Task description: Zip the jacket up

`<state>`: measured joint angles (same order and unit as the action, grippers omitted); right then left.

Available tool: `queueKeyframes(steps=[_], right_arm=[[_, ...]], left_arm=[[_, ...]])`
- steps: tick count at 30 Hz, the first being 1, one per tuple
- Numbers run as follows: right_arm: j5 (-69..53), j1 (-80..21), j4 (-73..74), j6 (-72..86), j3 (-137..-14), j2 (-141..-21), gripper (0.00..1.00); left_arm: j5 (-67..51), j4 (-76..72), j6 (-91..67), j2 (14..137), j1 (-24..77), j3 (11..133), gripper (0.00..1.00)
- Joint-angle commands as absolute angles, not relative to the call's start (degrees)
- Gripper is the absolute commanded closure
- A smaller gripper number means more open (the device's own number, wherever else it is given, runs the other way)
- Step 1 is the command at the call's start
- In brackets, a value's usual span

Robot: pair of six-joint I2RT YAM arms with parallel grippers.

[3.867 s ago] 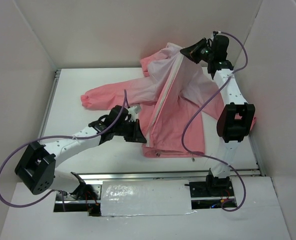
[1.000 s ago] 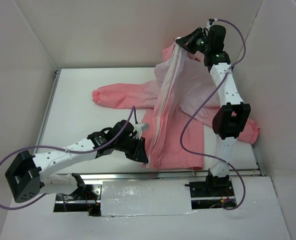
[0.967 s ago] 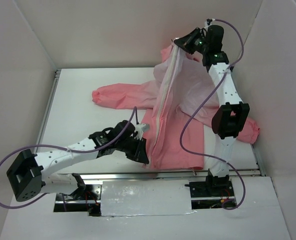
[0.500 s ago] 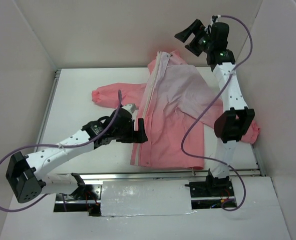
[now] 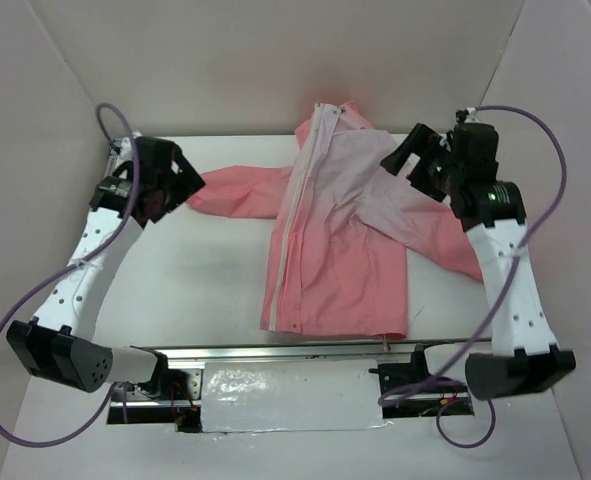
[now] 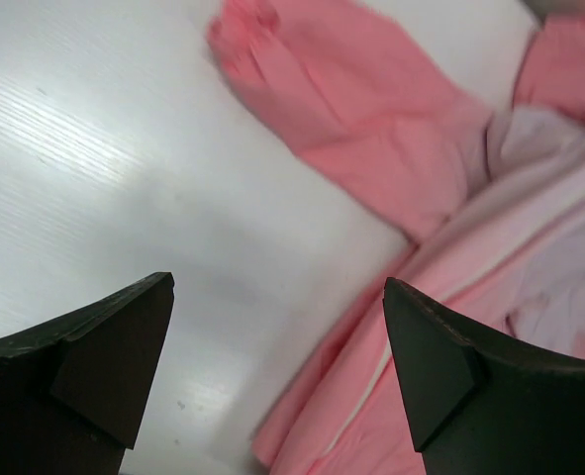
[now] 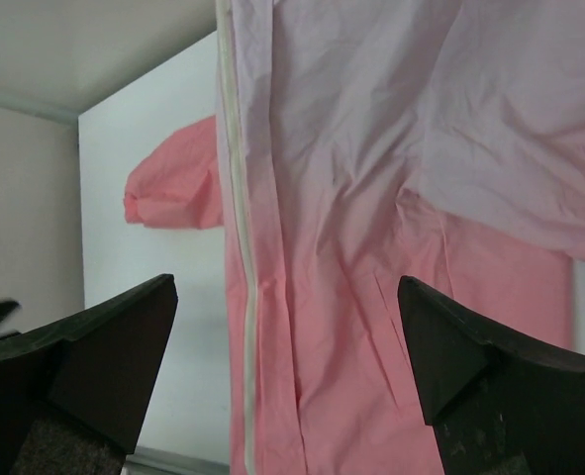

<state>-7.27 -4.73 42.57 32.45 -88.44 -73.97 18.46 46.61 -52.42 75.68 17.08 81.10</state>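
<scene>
From above, the thin hooded jacket (image 5: 340,250), pale pink at the chest and coral at the hem and sleeves, lies flat on the white table (image 5: 195,290). Its hem is toward the near edge and its collar toward the far wall. Its white front zipper (image 5: 287,230) runs as one line from hem to collar. One sleeve stretches left, with its cuff near my left gripper (image 5: 178,185), which hangs apart from the cloth. My right gripper (image 5: 405,158) hovers over the other shoulder. That side's sleeve passes under my right arm and is partly hidden.

Through my left wrist camera, my left gripper (image 6: 277,287) has its fingers wide apart with nothing between them. Below are the coral sleeve of the jacket (image 6: 371,129) and the bare table (image 6: 94,148). The picture is blurred.

Through my right wrist camera, my right gripper (image 7: 287,287) is likewise spread and holds nothing. It is above the jacket (image 7: 371,148) chest and the zipper (image 7: 238,198). I cannot make out the slider, or whether the teeth are joined.
</scene>
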Motion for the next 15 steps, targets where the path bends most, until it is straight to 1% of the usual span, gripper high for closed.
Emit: queueKeyframes(steps=[1, 3, 6, 8, 11, 15], right_arm=[[-7.4, -5.1, 48.1, 28.9, -86.7, -63.8, 0.0], [-5.2, -5.2, 51.8, 28.7, -85.4, -59.0, 0.0], [-1.3, -5.1, 56.8, 28.3, -83.9, -54.0, 0.0], [-0.1, -5.2, 61.0, 28.0, -84.1, -49.8, 0.0], [3.8, -5.3, 65.3, 27.4, -85.0, -43.8, 0.0], [6.1, -6.7, 67.9, 27.6, -86.3, -35.7, 0.0]], left_arm=[[22.8, 53.3, -49.2, 76.0, 11.1, 89.0, 0.01], [23.7, 55.1, -47.0, 75.3, 8.2, 91.2, 0.01], [26.9, 56.8, -44.0, 72.7, 7.5, 91.7, 0.01], [28.2, 57.0, -42.1, 70.8, 7.4, 90.5, 0.01], [26.9, 56.2, -38.8, 66.3, 7.4, 86.8, 0.01], [28.1, 59.1, -39.8, 61.1, 7.4, 83.9, 0.01]])
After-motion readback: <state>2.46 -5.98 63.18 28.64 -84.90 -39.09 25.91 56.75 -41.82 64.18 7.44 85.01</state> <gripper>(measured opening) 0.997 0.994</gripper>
